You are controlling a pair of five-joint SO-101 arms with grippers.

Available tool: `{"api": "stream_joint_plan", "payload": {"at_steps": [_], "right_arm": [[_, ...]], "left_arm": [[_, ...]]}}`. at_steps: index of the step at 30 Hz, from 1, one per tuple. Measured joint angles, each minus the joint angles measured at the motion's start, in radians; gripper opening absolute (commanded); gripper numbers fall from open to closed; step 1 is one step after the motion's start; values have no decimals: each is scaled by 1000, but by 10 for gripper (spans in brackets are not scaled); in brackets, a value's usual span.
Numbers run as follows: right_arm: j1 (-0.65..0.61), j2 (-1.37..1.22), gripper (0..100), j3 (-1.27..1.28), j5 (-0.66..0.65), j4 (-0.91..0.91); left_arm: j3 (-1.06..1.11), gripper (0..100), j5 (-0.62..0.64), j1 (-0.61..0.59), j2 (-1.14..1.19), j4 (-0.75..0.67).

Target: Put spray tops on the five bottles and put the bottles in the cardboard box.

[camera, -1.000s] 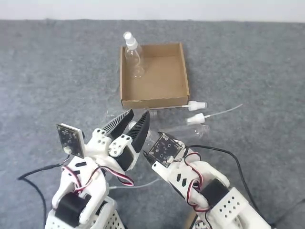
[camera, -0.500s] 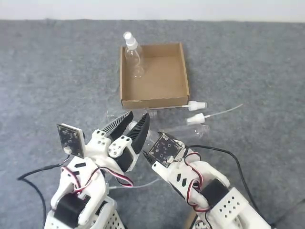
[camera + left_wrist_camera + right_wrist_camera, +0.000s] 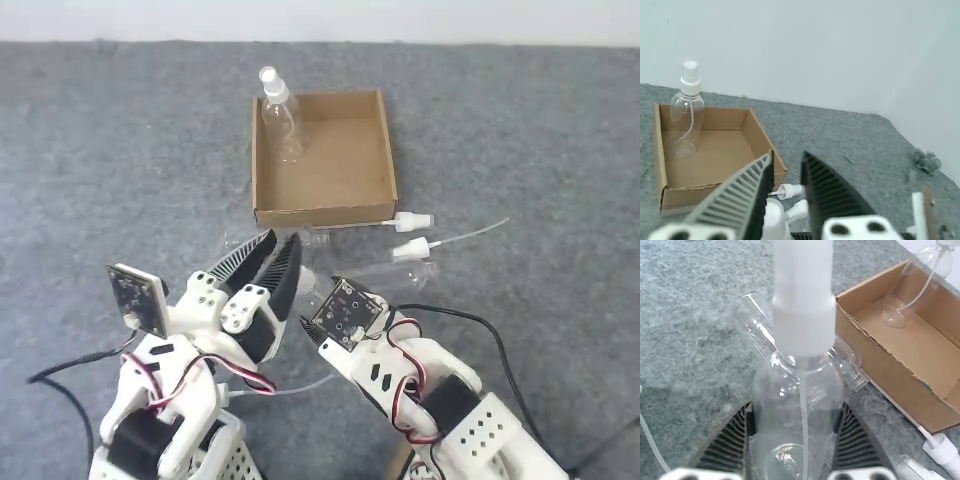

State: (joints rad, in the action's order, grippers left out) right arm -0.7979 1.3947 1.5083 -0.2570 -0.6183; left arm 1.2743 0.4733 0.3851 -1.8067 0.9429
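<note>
Two arms: both stand on the grey worktop point(image 3: 110, 150), at the side of the cardboard box point(image 3: 322, 213) that faces them
Right end effector point(image 3: 796, 412): clenched on the held bottle point(image 3: 800, 385), with one ribbed finger on each side of the clear body
Held bottle: upright, just in front of the box wall that faces the arms and apart from it; a white spray top point(image 3: 803, 295) sits on its neck, and the thin tube hangs down inside
Left end effector point(image 3: 787, 156): closing, the two ribbed fingers a small way apart, the tips pointing to the box; something white shows low between them, and I cannot tell if they touch it
Capped bottle point(image 3: 279, 118): stands in the box, in the far corner on the left arm's side, with its top on
Open bottles point(image 3: 756, 322): at least two clear ones without tops lie on the worktop between the held bottle and the near wall of the box
Loose spray tops point(image 3: 413, 221): two lie just outside the near corner of the box on the right arm's side, one close to the wall, the other a little farther from the box
</note>
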Motion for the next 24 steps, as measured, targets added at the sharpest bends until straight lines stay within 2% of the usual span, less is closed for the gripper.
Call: {"api": "stream_joint_plan", "payload": {"at_steps": [11, 18, 24], "right_arm": [[0, 0, 7, 0, 0, 0], [0, 40, 7, 2, 0, 0], [8, 209, 7, 28, 0, -120]], "left_arm": [[17, 13, 3, -121, 0, -44], [91, 13, -6, -66, 0, -55], [169, 13, -126, 26, 0, -140]]}}
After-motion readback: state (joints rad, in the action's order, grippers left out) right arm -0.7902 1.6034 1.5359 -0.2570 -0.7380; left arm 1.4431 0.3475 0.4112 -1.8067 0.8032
